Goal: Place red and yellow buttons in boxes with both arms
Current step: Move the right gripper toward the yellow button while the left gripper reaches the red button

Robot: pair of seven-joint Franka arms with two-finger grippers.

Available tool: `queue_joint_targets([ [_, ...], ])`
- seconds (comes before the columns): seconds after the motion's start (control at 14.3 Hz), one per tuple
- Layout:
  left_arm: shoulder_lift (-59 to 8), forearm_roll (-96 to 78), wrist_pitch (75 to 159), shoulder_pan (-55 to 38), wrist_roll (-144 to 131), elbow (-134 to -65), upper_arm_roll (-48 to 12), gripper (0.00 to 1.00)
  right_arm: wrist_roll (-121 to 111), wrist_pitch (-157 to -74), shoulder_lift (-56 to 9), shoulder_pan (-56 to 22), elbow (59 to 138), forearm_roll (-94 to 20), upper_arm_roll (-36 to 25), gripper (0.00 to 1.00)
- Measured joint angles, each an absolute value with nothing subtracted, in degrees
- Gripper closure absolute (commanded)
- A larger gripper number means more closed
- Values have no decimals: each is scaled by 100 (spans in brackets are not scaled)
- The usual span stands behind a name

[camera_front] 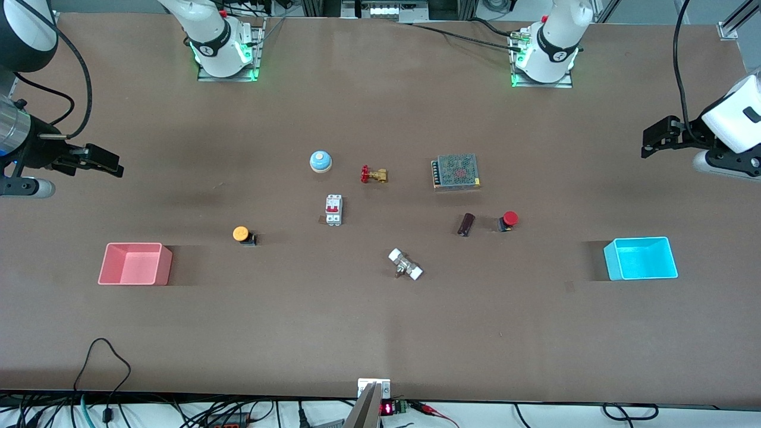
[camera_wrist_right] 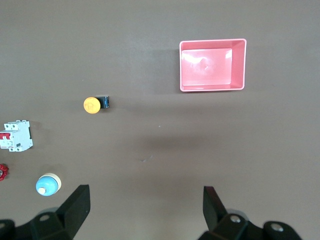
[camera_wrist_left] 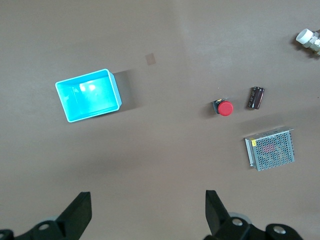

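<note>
Front cam: I see a brown table [camera_front: 380,333], cables along its near edge; 2 buttons, 2 boxes. Yellow button [camera_front: 241,234] lies near the pink box [camera_front: 135,264], red button [camera_front: 508,220] well apart from the cyan box [camera_front: 641,258]. Left wrist cam: left gripper [camera_wrist_left: 147,212] spread wide, holding nothing, above bare table. Right wrist cam: right gripper [camera_wrist_right: 145,210] likewise spread, empty.

**Buttons and boxes lie apart from both grippers**

The red button [camera_front: 508,220] stands upright on the table, well apart from the wide-open left gripper [camera_front: 654,140]; the empty cyan box [camera_front: 640,258] sits nearer it. The yellow button [camera_front: 242,234], also upright, and the empty pink box [camera_front: 134,264] lie below the spread right gripper [camera_front: 101,161]
</note>
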State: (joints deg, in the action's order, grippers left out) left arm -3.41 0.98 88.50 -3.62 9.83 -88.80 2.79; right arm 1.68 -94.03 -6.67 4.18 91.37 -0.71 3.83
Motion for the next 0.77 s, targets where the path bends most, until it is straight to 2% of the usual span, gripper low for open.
queue_joint_targets([
  [0.77, -341, 98, 8801, -361, 983, -8881, 279, 0, 168, -9395, -739, 409, 9170, -72, 377, 0],
])
